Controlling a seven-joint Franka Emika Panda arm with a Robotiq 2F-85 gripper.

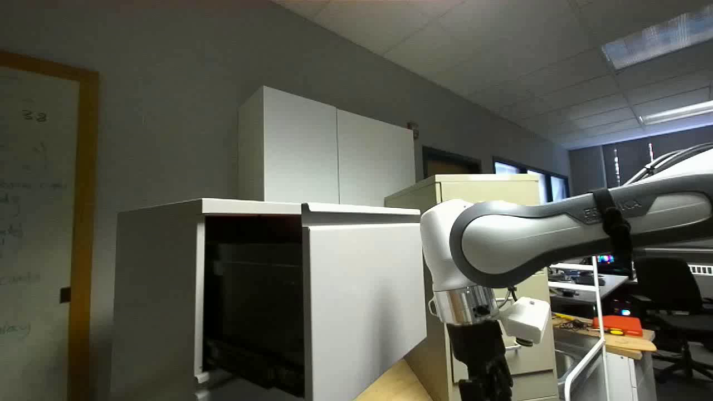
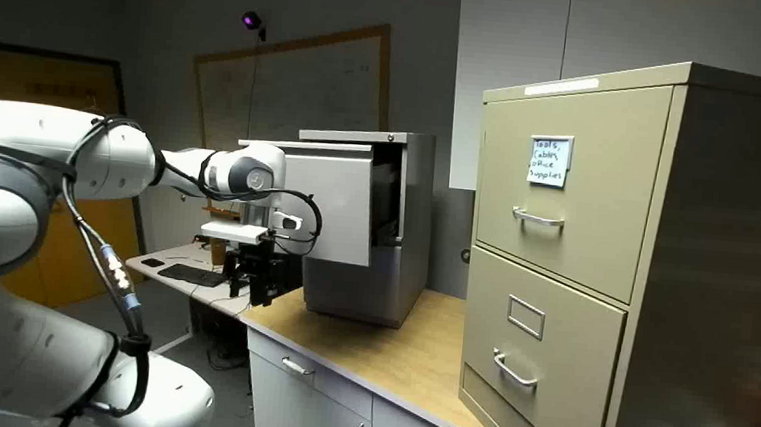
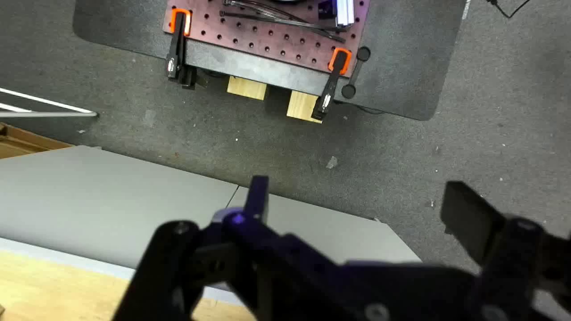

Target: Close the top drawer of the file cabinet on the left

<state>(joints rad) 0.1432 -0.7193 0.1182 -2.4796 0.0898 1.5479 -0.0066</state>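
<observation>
Where a pale wooden countertop (image 2: 434,353) shows, one boxy white metal file cabinet (image 2: 413,243) stands on it; one wide, flat-fronted white top drawer (image 1: 362,295), pulled out from that cabinet, dark interior exposed behind its front in both exterior views; one black two-fingered gripper (image 3: 359,196), pointing downward near the drawer front, fingers (image 3: 258,194) well apart, grey carpeted floor (image 3: 401,165) between them in the wrist view; one white-and-grey jointed robot arm (image 2: 116,162), bearing the gripper, overlapping part of the drawer front in an exterior view, contact impossible to tell; one upright beige metal cabinet (image 2: 601,258), apart from the file cabinet, a pale blue paper label (image 2: 549,162) on its front reading "Tools, Cables, office Supplies"; one white two-door cabinet (image 1: 301,150), against a grey wall (image 1: 167,111); one reddish perforated plate (image 3: 267,50), two orange-and-black clamps (image 3: 332,80) at its edge, on a dark tabletop (image 3: 397,71) in the wrist view.
</observation>
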